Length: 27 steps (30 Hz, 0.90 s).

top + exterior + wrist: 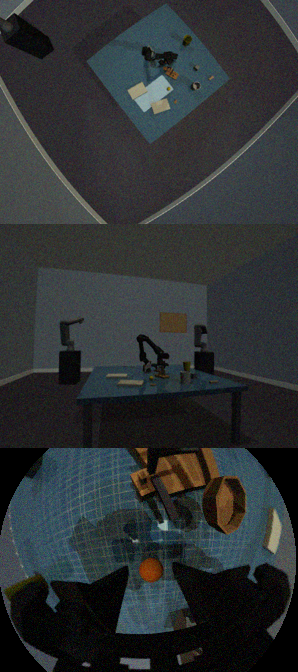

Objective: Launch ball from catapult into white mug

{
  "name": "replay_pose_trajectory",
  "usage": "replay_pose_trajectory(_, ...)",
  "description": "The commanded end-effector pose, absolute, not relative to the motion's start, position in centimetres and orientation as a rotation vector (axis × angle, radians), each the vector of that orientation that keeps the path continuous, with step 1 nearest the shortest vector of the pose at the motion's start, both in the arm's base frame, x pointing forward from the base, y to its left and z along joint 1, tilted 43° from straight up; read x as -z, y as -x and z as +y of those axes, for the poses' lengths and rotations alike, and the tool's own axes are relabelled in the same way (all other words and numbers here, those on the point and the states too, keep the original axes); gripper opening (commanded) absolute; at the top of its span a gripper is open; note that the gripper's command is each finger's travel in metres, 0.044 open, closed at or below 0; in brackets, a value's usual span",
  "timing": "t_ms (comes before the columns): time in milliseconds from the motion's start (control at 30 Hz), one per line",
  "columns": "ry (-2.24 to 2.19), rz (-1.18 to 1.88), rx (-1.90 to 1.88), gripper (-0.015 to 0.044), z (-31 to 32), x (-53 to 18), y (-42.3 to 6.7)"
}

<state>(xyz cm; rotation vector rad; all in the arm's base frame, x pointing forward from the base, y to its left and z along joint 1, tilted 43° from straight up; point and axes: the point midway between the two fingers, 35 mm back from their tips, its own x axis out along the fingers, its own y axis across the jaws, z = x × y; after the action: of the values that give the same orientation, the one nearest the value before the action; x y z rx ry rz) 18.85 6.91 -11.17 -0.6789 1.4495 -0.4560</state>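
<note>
An orange ball (151,571) lies on the blue table, between and beyond my fingertips in the wrist view. My gripper (150,567) is open and points down over it, with a gap on each side of the ball. The wooden catapult (172,75) (163,376) (182,479) stands beside the gripper, at the top of the wrist view. Its round cup (226,504) is empty, to the upper right of the ball. The white mug (196,86) (185,377) stands upright on the table, some way from the catapult. The ball is hidden in the top and exterior views.
A yellow ball (169,88) (151,378) lies on the pale sheet (147,100). Two light boards (137,91) (161,106) lie beside that sheet. A yellow mug (187,40) (187,366), a grey cube (196,67) and a small orange block (211,77) (214,381) are also on the table.
</note>
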Motion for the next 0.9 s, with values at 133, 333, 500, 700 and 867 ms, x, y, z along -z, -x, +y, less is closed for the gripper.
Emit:
replay_pose_trajectory(133, 0.696, 1.454, 0.457, 0.0142, 6.5, 11.5, -18.6)
replay_pose_trajectory(333, 0.696, 1.454, 0.457, 0.0103, 6.5, 11.5, -18.6)
replay_pose_trajectory(500, 0.694, 1.455, 0.454, 0.0, 7.3, 10.9, -18.8)
replay_pose_trajectory(700, 0.691, 1.456, 0.449, 0.0, 10.5, 7.9, -18.9)
replay_pose_trajectory(867, 0.691, 1.457, 0.449, 0.0, 13.0, 5.0, -18.4)
